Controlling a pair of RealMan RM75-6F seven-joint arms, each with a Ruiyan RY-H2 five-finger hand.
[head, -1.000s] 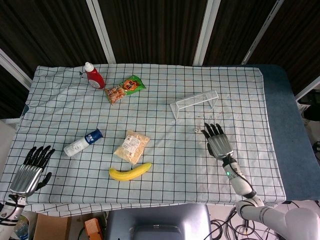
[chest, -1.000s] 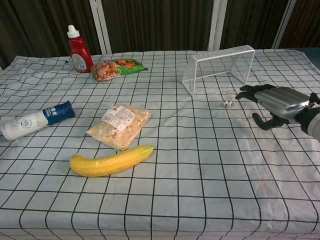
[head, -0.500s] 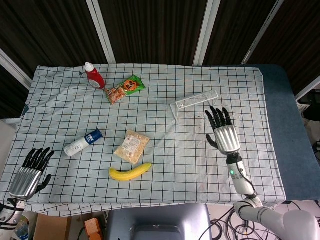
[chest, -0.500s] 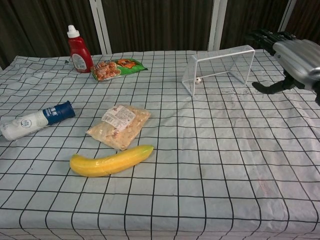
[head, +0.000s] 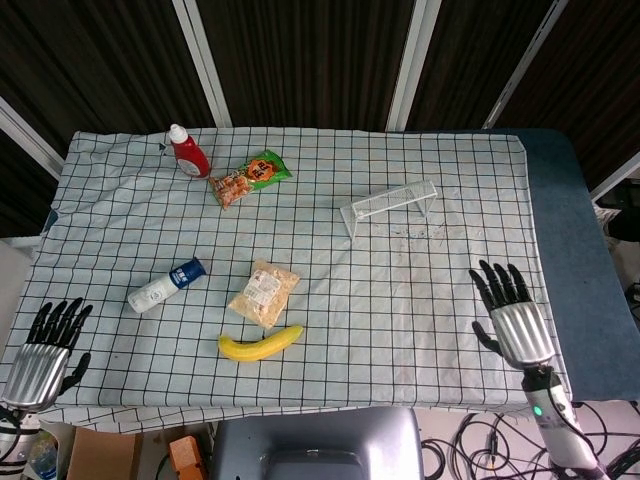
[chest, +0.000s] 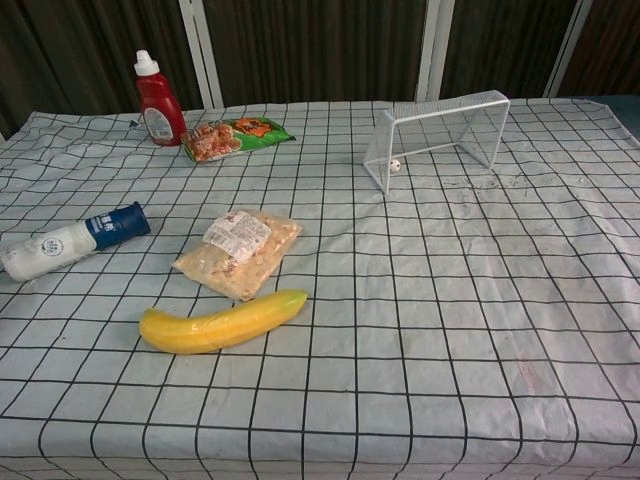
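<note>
Both the left hand (head: 40, 350) and right hand (head: 513, 318) hover spread, holding nothing.

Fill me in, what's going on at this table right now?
Neither hand holds anything. The right hand hovers open near the table's front right corner, the left hand open at the front left edge. A tiny ball sits inside the small white wire goal. Banana, snack bag and lying bottle lie untouched.

Chest view is showing neither hand; in head view the left hand (head: 40, 350) is lying partly cut off at the lower left edge.
</note>
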